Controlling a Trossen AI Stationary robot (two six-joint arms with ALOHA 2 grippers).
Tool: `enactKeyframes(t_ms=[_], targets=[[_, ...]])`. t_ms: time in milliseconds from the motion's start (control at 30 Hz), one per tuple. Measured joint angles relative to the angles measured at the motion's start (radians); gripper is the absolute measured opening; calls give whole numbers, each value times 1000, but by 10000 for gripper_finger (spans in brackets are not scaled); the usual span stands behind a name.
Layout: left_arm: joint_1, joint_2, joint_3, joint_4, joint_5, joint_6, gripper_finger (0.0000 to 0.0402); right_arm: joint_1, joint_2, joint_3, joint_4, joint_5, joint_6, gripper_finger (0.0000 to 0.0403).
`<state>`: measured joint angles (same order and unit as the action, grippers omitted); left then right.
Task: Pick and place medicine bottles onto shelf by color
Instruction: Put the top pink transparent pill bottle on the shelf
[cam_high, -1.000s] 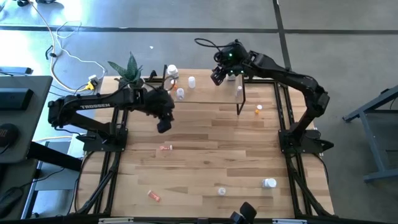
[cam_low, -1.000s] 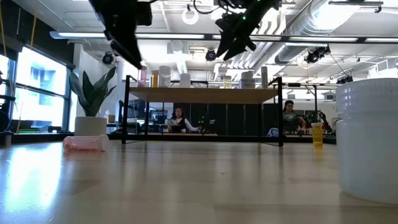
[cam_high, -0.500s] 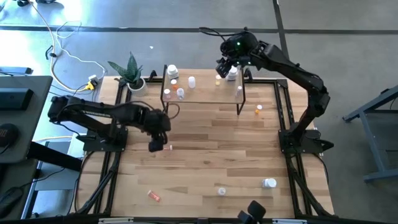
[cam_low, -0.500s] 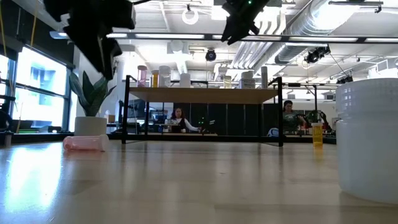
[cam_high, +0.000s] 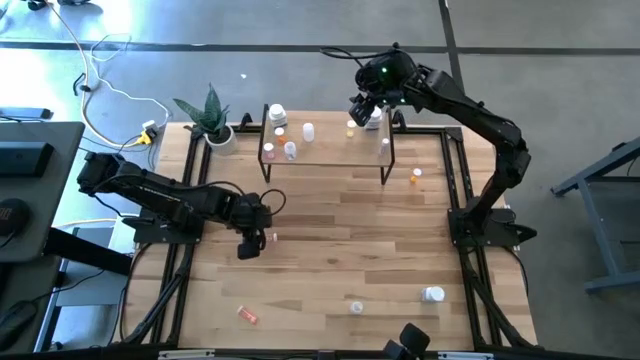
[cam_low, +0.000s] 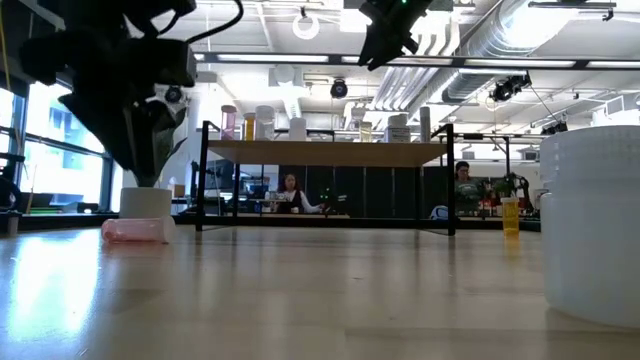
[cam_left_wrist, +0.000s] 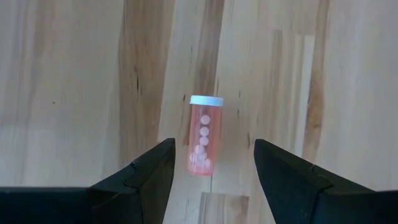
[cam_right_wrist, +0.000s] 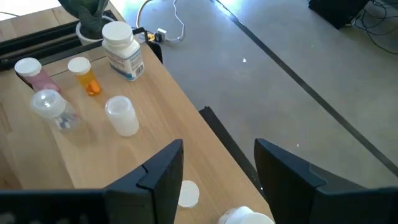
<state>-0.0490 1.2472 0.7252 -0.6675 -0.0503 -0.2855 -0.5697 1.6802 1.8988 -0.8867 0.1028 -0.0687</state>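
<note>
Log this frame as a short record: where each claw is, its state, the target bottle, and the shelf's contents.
left claw: open, low over the table, fingers either side of the pink bottle, not touching it
pink bottle: lying on the table, white cap on, pills visible inside
right claw: open, empty, above the shelf's right end
shelf: holds several bottles, pink, orange, clear and white, near its left end; more at its right end
loose bottles: others lie on the table near its front edge and right of the shelf

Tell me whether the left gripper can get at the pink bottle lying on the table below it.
Probably yes. The left gripper hangs open right over the pink bottle, which lies alone on bare table between the fingers' line, with nothing beside it to block a descent.
</note>
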Motion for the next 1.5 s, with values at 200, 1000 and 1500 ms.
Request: enactKeyframes(t_ms=[200,1000,1500], targets=[[0,1,-65,84,-3,9,209,0,0,0,0,0,3,188],[3,210,-107,197,4,27,171,0,0,-1,0,-1,44,188],[3,197,-109,210,15,31,85,1,0,-1,0,-1,46,188]])
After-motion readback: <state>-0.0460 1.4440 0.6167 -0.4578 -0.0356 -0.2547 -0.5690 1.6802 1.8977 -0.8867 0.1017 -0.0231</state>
